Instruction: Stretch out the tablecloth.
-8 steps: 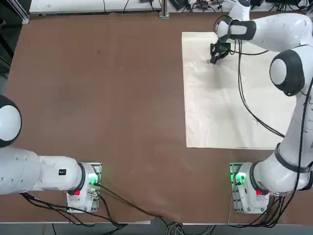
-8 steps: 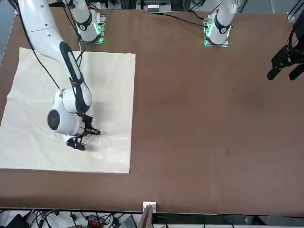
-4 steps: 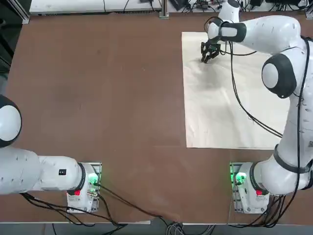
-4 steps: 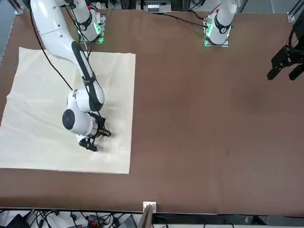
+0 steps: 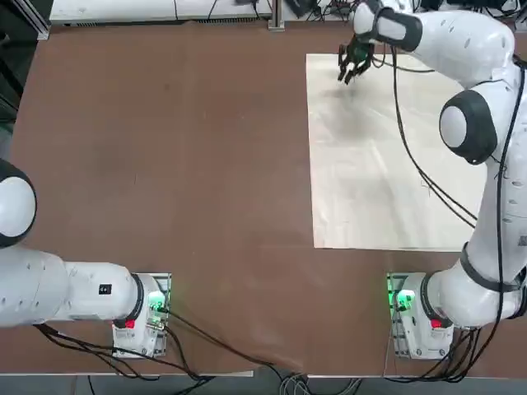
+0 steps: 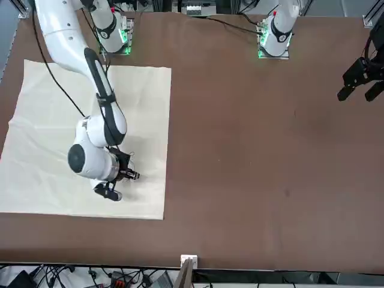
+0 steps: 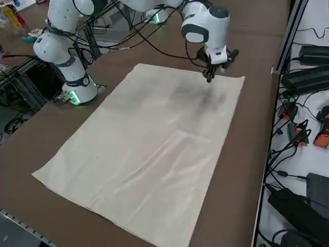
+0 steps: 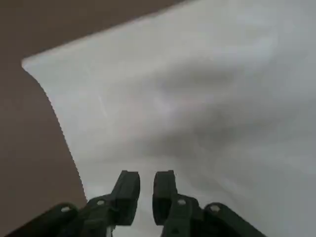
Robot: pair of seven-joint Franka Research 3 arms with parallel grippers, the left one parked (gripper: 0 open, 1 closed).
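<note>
Top: cloth is laid flat on the desk, right end effector held over its far corner. Wrist: fingers are seen slightly apart, nothing pinched. Side: thin, limp, light fabric is judged; a hemmed corner is best pinched.

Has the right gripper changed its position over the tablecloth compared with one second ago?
Yes. In the top view the right gripper has moved toward the far edge of the tablecloth and slightly closer to its far-left corner, which has stayed in place.
</note>
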